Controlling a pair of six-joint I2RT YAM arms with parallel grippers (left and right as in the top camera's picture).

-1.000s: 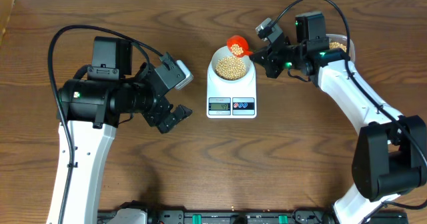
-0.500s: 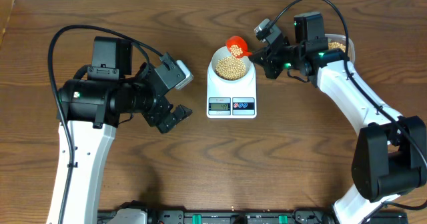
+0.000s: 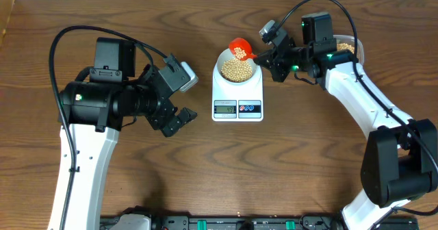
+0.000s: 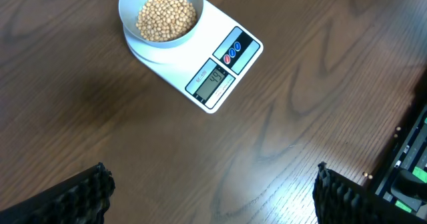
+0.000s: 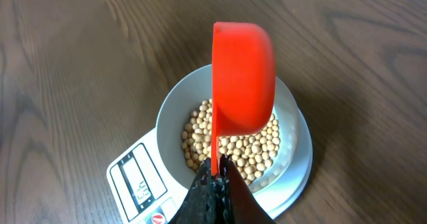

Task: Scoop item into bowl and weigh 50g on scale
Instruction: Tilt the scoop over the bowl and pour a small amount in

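The pale bowl (image 3: 220, 64) stands on the white scale (image 3: 226, 93), and tan beans (image 3: 237, 68) cover its bottom. My right gripper (image 3: 267, 56) is shut on the thin handle of a red scoop (image 3: 241, 48), which hangs tipped over the bowl's far rim with some beans in it. From the right wrist, the scoop (image 5: 243, 77) is turned on its side above the beans (image 5: 233, 147), the bowl (image 5: 170, 117) and the scale (image 5: 133, 177), with the gripper (image 5: 217, 174) pinching the handle. My left gripper (image 3: 176, 120) stands wide open over bare table, left of the scale (image 4: 230, 61).
A clear tub (image 3: 348, 46) holding more beans sits at the far right, partly behind my right arm. The left wrist view shows the bowl (image 4: 125, 11) at the top and a black rail (image 4: 407, 171) along the table's near edge.
My right gripper and the scoop have edged slightly left over the bowl. The left arm has not moved.
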